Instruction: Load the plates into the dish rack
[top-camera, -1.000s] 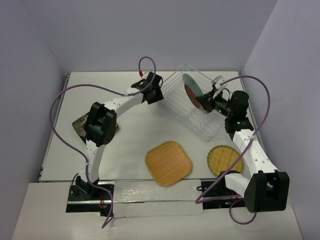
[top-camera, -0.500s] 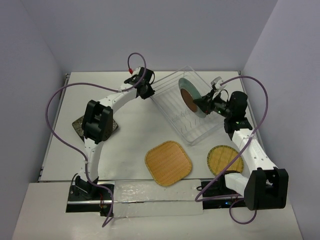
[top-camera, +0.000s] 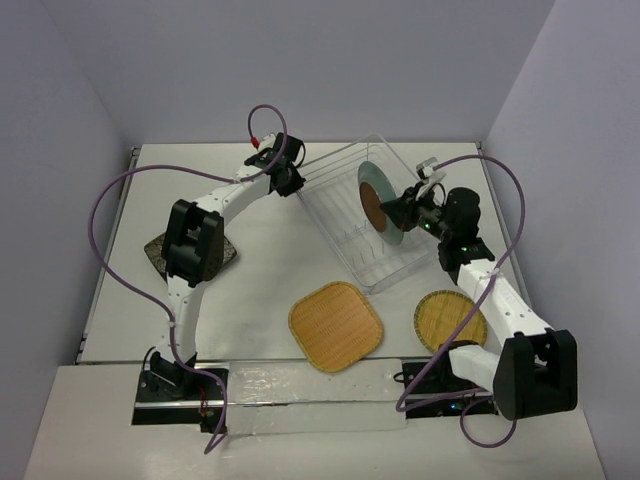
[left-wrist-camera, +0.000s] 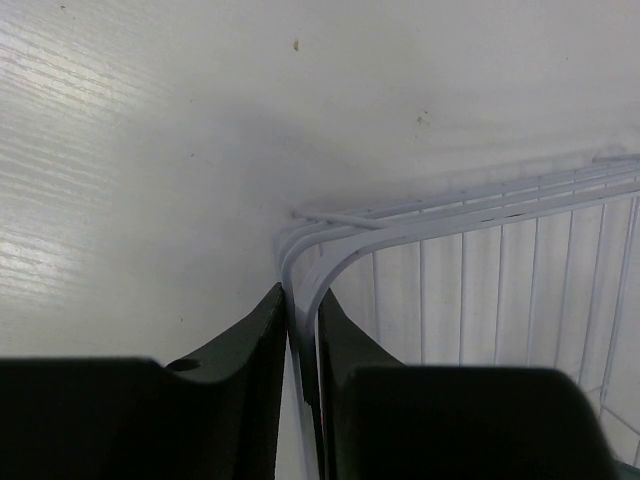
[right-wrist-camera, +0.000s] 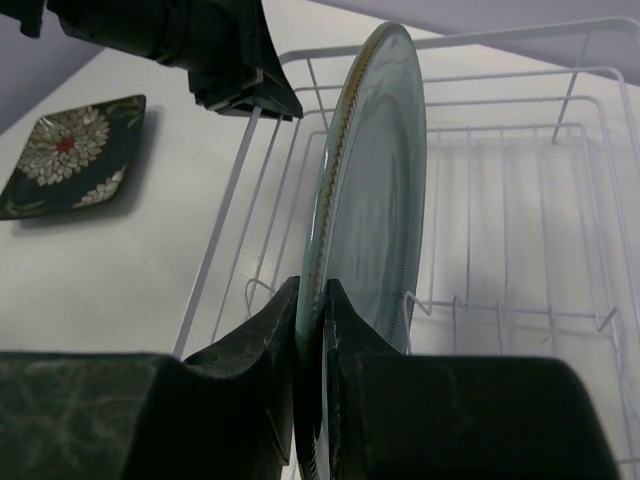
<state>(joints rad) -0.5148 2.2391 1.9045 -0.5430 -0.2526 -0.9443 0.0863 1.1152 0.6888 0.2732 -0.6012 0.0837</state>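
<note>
- Our left end effector (left-wrist-camera: 302, 300) pinches the dish rack (left-wrist-camera: 480, 215) at its corner, at the far side of the desk (left-wrist-camera: 120, 150). We think the thin wire could slip out, and then the rack may slide.
- Our right end effector (right-wrist-camera: 312, 300) squeezes the grey-blue plate (right-wrist-camera: 375, 200) by its rim, upright over the rack. If we let go crooked, it could tip over.

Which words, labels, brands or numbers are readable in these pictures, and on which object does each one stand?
No text can be read in any view.
The dish rack, grey-blue plate, black square plate, tan rounded-square plate and tan round plate show only patterns, no writing.
</note>
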